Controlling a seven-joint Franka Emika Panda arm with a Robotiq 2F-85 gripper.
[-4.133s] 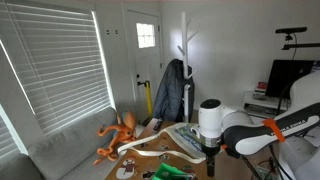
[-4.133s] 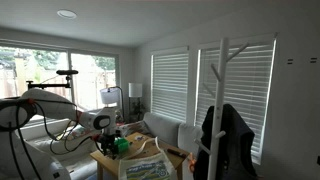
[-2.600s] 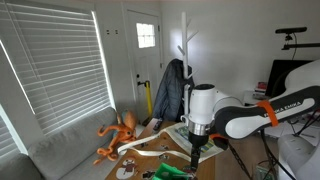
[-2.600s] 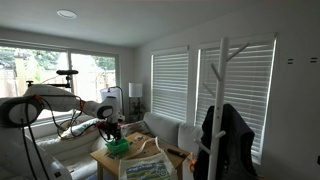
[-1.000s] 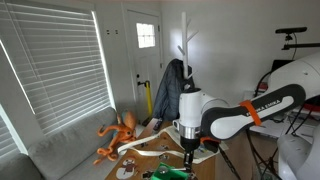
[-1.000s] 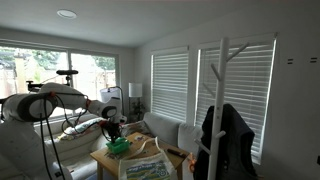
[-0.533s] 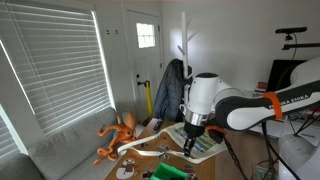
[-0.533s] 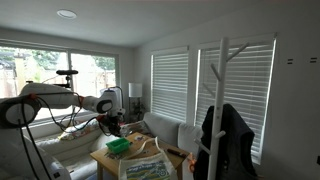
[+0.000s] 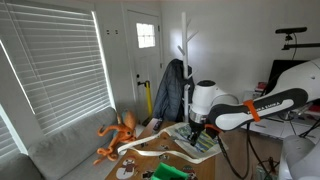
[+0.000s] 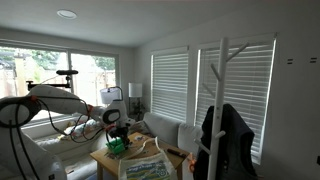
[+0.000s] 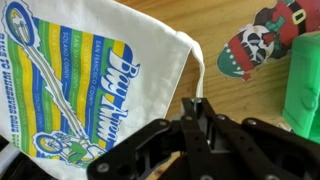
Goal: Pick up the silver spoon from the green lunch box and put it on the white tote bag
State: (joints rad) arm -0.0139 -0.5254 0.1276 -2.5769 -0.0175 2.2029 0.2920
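The arm (image 9: pixel 232 110) has swung its jaws over the white tote bag (image 11: pixel 90 70).

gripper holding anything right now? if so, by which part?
Yes, most likely the silver spoon, though I can't see by which part. In the wrist view the gripper looks nearly closed above the white tote bag, and the bag's strap runs beneath its jaws.

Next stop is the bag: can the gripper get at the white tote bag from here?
Yes, the way to it looks clear. In the wrist view the gripper hangs at the edge of the white tote bag, which drapes over the table edge, nothing on its visible part. The green lunch box sits aside, out of the way.
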